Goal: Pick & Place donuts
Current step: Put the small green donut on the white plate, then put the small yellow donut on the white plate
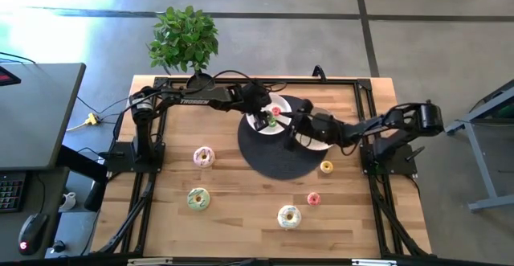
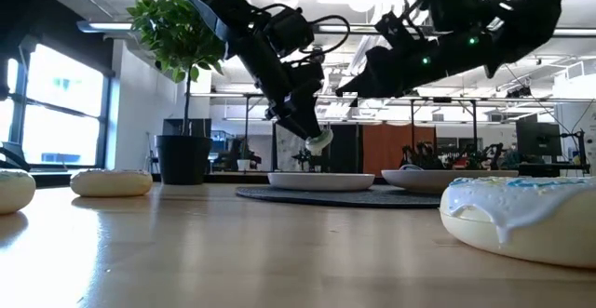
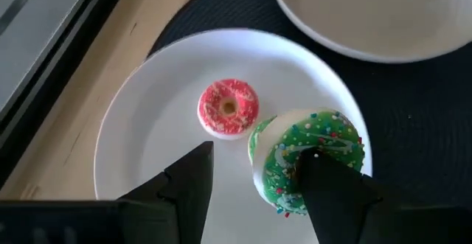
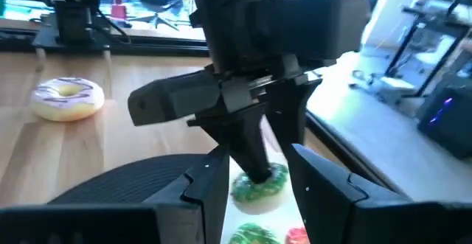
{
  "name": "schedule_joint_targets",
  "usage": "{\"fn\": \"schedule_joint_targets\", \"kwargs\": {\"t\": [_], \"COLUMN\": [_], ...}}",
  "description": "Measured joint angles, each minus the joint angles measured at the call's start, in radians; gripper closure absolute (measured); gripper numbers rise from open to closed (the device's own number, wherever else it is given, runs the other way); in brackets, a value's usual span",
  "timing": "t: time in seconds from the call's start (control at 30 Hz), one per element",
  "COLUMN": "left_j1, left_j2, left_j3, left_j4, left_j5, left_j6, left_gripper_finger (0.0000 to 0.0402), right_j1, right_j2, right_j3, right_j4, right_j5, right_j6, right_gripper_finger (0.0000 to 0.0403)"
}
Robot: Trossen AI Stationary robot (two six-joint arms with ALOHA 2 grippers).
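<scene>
1. My left gripper (image 3: 254, 192) is hanging over the white plate (image 3: 147, 119) at the far middle of the tabletop, its fingers spread wide rather than pinched. One finger (image 3: 332, 189) is touching the green sprinkled donut (image 3: 306, 159); the other is standing clear of it over bare plate.
2. That green donut is frosted green with small coloured sprinkles and white swirls over a pale base. It is hanging tilted, clear of the plate, its hole hidden by my finger. In the low view it is showing at my fingertips, just above the plate (image 2: 321, 180).
3. A small red donut (image 3: 228, 108) is lying flat on the same plate, hole up, just beside the green one.
4. My right gripper (image 4: 258, 189) is hovering near a second plate (image 1: 321, 143) on the dark round mat (image 1: 273, 157), fingers apart and holding nothing.
5. Five more donuts are lying flat on the wood: pink (image 1: 204, 157), green (image 1: 197, 199), white (image 1: 289, 216), small red (image 1: 313, 199), small yellow (image 1: 326, 166).
</scene>
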Motion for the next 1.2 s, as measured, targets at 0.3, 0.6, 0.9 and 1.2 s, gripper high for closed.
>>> {"fn": "schedule_joint_targets", "kwargs": {"t": [0.3,0.6,0.9,1.2], "left_j1": [0.000,0.003,-0.007,-0.035], "left_j2": [0.000,-0.001,-0.016,-0.030], "left_j3": [0.006,0.007,0.006,0.006], "left_j4": [-0.005,-0.124,-0.160,-0.285], "left_j5": [0.001,-0.137,-0.148,-0.097], "left_j6": [0.003,0.032,0.057,0.047], "left_gripper_finger": [0.0214,0.0214,0.0214,0.0214], "right_j1": [-0.069,-0.097,-0.066,0.143], "right_j2": [0.156,0.310,0.208,-0.115], "right_j3": [0.127,0.263,0.349,0.478], "right_j4": [-0.063,-0.232,-0.422,-1.299], "right_j5": [-0.088,-0.030,-0.044,-0.149], "right_j6": [0.026,0.056,0.006,0.227], "right_gripper_finger": [0.0265,0.0265,0.0265,0.0265]}}
